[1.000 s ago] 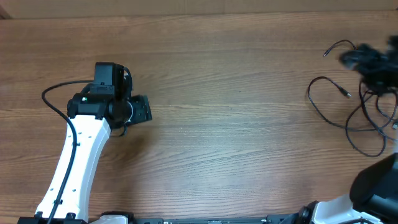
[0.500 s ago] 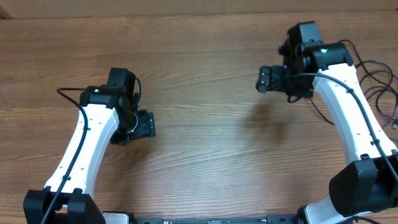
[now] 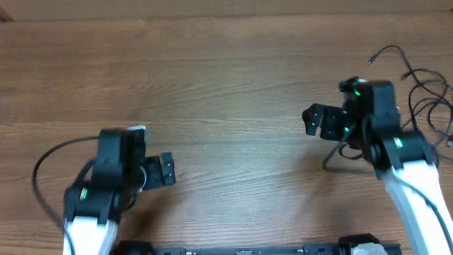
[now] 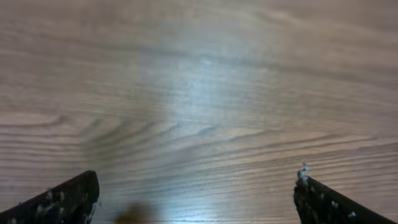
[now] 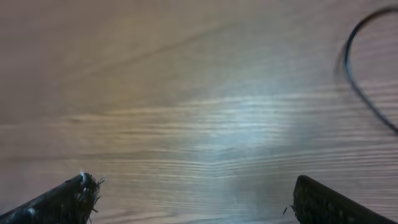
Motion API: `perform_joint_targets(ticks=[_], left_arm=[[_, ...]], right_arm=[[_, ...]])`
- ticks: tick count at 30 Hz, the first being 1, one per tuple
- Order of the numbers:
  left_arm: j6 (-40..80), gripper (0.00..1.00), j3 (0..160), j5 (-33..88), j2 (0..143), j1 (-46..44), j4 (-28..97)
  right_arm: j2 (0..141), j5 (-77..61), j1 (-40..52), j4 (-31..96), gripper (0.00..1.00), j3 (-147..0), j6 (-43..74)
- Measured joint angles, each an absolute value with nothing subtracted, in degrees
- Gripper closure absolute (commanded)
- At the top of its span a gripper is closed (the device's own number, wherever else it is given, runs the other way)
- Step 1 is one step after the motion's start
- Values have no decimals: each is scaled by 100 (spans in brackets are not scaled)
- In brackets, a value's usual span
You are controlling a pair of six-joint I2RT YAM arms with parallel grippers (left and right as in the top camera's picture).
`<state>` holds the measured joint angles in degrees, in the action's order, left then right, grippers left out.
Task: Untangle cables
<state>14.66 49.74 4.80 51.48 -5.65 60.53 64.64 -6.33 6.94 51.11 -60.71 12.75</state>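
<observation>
The cables (image 3: 425, 92) are thin black cords lying in loose loops at the table's far right edge, with one end plug near the top right. My right gripper (image 3: 315, 120) is open and empty, just left of the loops and apart from them. One curved stretch of cable (image 5: 367, 93) shows at the upper right of the right wrist view. My left gripper (image 3: 168, 170) is open and empty over bare wood at the left, far from the cables. In the left wrist view the left gripper (image 4: 196, 199) has only wood between its fingers.
The wooden table (image 3: 233, 85) fills the view. The thicker black cable of the left arm (image 3: 42, 166) loops out at the lower left. The table's back edge runs along the top.
Both arms have drawn back toward the front of the table. The right gripper moved left and toward the front, away from the cable loops. The left gripper moved slightly toward the front.
</observation>
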Motion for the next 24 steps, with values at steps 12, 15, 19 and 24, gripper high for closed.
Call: perform_joint_targets(ticks=[12, 15, 19, 24], left_arm=[[1466, 0, 4845, 443, 4217, -565, 5874], [1466, 0, 4845, 443, 4215, -565, 5878], [1466, 0, 4845, 443, 4217, -565, 5881], [1466, 0, 4845, 443, 4215, -565, 5883]], right_arm=[[5872, -117, 694, 5063, 0, -6014, 1347], [6055, -106, 694, 5061, 0, -5996, 1350], [6274, -108, 694, 5063, 0, -5988, 1350], [6353, -71, 694, 5186, 0, -5986, 1347]])
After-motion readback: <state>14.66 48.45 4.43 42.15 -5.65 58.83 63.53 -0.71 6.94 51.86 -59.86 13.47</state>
